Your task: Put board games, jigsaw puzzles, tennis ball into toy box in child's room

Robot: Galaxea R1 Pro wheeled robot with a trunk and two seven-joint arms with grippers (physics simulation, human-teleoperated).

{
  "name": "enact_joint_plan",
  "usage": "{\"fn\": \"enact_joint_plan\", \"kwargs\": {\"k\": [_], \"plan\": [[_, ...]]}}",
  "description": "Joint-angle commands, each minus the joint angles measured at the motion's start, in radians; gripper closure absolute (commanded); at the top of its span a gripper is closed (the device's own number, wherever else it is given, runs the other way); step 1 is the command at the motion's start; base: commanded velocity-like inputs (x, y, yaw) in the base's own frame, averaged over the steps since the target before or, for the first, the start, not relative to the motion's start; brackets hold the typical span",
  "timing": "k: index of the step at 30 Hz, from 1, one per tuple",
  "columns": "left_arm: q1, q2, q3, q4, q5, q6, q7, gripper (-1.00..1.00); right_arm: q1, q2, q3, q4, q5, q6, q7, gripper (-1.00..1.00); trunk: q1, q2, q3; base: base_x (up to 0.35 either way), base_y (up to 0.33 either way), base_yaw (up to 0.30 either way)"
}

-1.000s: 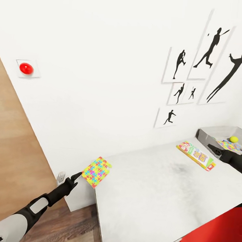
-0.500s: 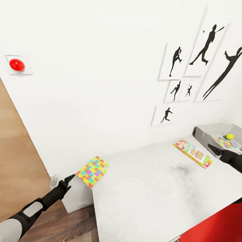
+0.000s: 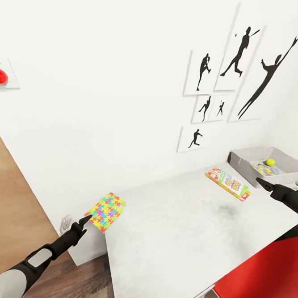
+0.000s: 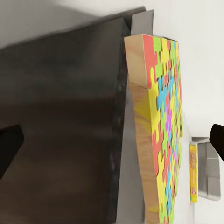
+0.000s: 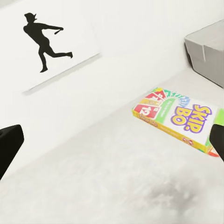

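One jigsaw puzzle (image 3: 106, 211), a bright multicoloured square, lies on the left corner of the table (image 3: 173, 240) and overhangs its edge. My left gripper (image 3: 84, 222) is open just short of that edge; in the left wrist view the jigsaw puzzle (image 4: 161, 116) lies ahead between the spread fingers. The SKIP BO board game (image 3: 228, 182) rests flat further right. Behind it stands the grey toy box (image 3: 242, 158), holding the tennis ball (image 3: 270, 162) and another jigsaw puzzle (image 3: 264, 169). My right gripper (image 3: 262, 183) hovers open beside the SKIP BO board game (image 5: 179, 119).
A red chair (image 3: 264, 283) stands at the table's near right side. A brown door (image 3: 5, 209) is at the left, with a wall outlet (image 3: 65, 223) low beside the table's corner. Black silhouette pictures (image 3: 236, 70) hang on the white wall.
The camera has turned, so the whole scene has slid left in the picture. My left gripper has come slightly closer to the puzzle's overhanging edge.
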Motion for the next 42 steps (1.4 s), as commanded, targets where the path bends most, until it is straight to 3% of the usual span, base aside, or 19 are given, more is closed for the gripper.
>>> {"fn": "enact_joint_plan", "kwargs": {"k": [1,6,17,21,23,29,42], "plan": [[-0.001,-0.002,0.001,0.0,0.006,0.006,0.011,-1.0,-0.001,0.0,-0.002,0.0,0.003,0.006,0.005,-1.0,0.0,-0.001,-0.001,0.0,0.0,-0.009],[-0.004,-0.009,0.0,-0.001,0.009,-0.037,0.038,-1.0,-0.001,0.0,-0.002,0.0,0.003,0.006,0.005,-1.0,0.0,-0.001,-0.001,0.0,0.0,-0.004],[-0.007,-0.015,-0.001,-0.004,0.011,-0.054,0.039,-1.0,-0.001,0.0,-0.002,0.0,0.003,0.006,0.005,-1.0,0.0,-0.001,-0.001,0.0,0.0,0.0],[-0.008,-0.026,-0.002,-0.005,0.01,-0.052,0.04,-1.0,-0.001,0.0,-0.003,0.0,0.003,0.006,0.005,-1.0,0.0,-0.001,-0.001,0.0,0.0,0.0],[-0.012,-0.044,-0.002,-0.005,0.009,-0.052,0.041,-1.0,-0.001,0.0,-0.003,0.0,0.003,0.006,0.005,-1.0,0.0,-0.001,-0.001,0.0,0.0,0.0],[-0.015,-0.055,-0.003,-0.005,0.007,-0.053,0.042,-1.0,-0.001,0.0,-0.003,0.0,0.003,0.006,0.005,-1.0,0.0,-0.001,-0.001,0.0,0.0,-0.013],[-0.016,-0.055,-0.003,-0.005,0.008,-0.051,0.041,-1.0,-0.001,0.0,-0.003,0.0,0.003,0.006,0.005,-1.0,0.0,-0.001,-0.001,0.0,0.0,-0.044]]}}
